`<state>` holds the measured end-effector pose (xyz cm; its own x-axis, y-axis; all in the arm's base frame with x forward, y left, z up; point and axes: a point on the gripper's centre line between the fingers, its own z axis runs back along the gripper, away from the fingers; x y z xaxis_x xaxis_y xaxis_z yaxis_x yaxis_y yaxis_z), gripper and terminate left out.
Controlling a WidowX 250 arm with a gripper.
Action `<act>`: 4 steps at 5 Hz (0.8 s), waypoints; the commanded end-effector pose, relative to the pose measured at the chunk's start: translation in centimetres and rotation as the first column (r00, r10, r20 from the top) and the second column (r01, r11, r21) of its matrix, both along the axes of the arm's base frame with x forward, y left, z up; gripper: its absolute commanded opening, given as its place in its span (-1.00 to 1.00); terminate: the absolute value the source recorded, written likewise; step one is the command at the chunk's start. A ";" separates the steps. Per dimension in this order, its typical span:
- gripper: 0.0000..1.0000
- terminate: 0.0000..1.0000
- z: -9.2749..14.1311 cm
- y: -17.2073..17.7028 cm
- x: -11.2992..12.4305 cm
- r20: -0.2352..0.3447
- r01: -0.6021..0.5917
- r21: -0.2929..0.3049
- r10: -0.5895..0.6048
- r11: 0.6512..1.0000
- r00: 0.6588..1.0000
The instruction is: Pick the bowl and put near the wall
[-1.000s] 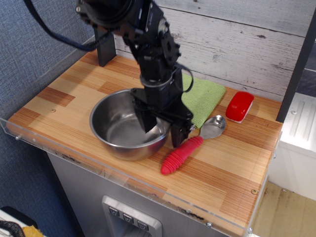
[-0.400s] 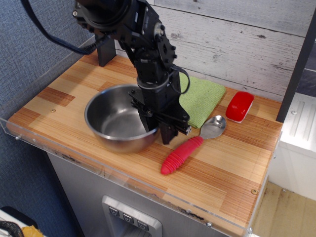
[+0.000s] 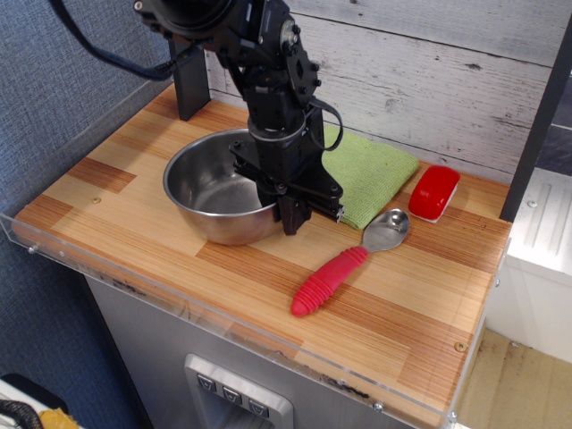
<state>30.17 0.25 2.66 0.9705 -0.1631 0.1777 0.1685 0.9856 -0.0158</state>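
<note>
1. The plank wall (image 3: 447,80) runs behind the bowl, across the wooden counter (image 3: 393,295).
2. The steel bowl (image 3: 214,192) is short of the wall, the green cloth (image 3: 371,174) just beside its right rim.
3. My gripper (image 3: 286,201) is clamped on the bowl's right rim; one finger inside, one outside.

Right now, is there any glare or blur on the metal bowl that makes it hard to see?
In the observation.image view, the bowl shows soft bright reflections inside and stays sharp; the end effector at its right rim is dark, so its fingers blend together; the wall is evenly lit.
</note>
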 end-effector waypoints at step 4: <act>-1.00 -1.00 8.7 -1.1 5.3 0.074 -0.090 0.132 0.081 0.987 0.994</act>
<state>35.42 -1.21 8.88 0.9788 -0.1093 0.1734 0.0906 0.9895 0.1122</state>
